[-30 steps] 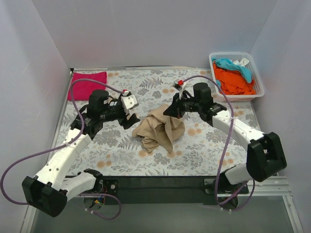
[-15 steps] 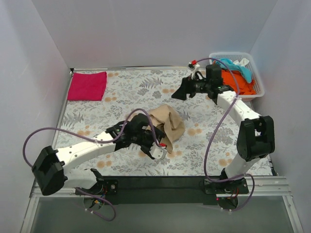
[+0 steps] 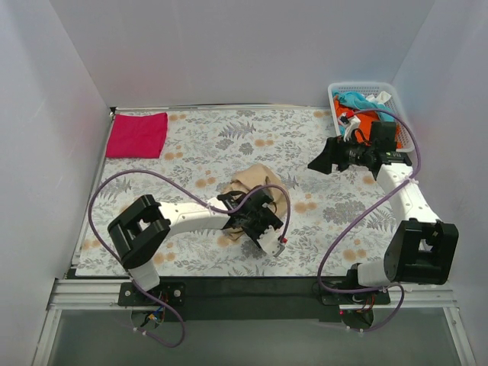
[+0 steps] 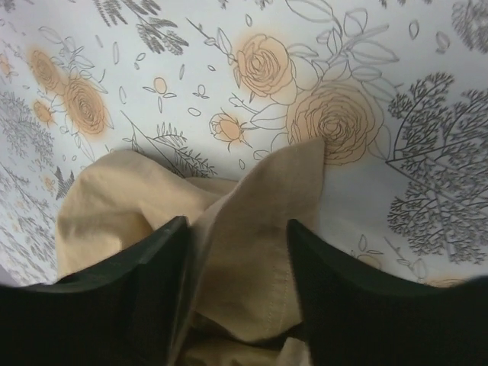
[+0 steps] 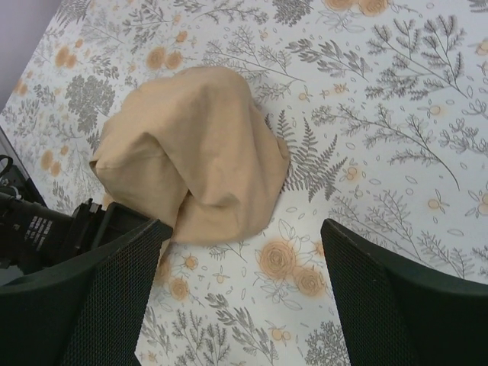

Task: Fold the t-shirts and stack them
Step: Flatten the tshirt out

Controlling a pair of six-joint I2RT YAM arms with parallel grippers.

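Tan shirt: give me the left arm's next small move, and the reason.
Probably close the left gripper on the fold between its open jaws. The tan t-shirt lies crumpled in a heap, so it likely needs lifting and spreading before any fold; the right gripper is open, empty and off the cloth.

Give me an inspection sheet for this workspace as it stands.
Surface: floral table cover, flat.
Job's things: tan shirt crumpled mid-table; pink shirt folded, far left corner; orange shirt and blue shirt in basket.
Clutter: basket, white, far right corner.
Grippers: left gripper open, astride a tan fold; right gripper open, empty, near basket.
Cables: purple cables, looped, one per side.
Surroundings: pale walls on three sides.
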